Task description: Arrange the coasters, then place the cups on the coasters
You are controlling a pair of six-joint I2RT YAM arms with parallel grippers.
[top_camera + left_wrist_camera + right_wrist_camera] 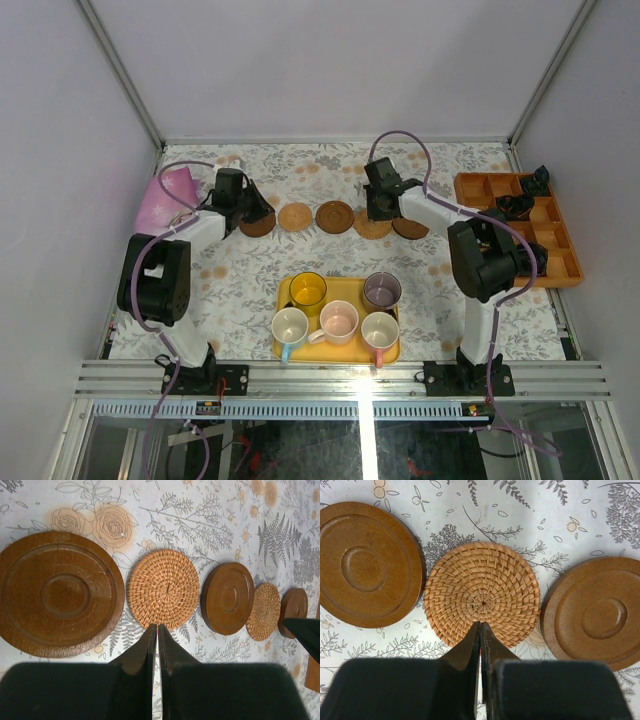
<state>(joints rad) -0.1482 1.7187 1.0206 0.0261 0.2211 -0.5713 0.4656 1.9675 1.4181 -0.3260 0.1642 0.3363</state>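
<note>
- The left claw [157, 628] is pinched shut, its fingers pressed flat together and gripping nothing.
- Its tips hang well above the table, by the right side of the leftmost dark coaster [163, 589].
- The right claw [480, 625] is also closed tight and empty, with its tips over the inner part of the right woven coaster [482, 597].
- Five coasters [334, 216] lie flat in a row across the middle of the table [240, 290]. From left to right they go dark, woven, dark, woven, dark.
- Neighbours in the row lie just beside each other with slim gaps. The right woven coaster is almost rim to rim with the dark coasters [367, 562] on either side.
- Five cups [339, 321] stand upright on the yellow tray [346, 288] at the near edge, between the arm bases. Two are at the back and three in front, and no cup is on a coaster yet.
- A strip of bare patterned table runs between the row and the tray, and more lies behind the row up to the back wall.
- The left end of the row is near a pink cloth [168, 195].
- The right end is near an orange bin [475, 190] but does not touch it.
</note>
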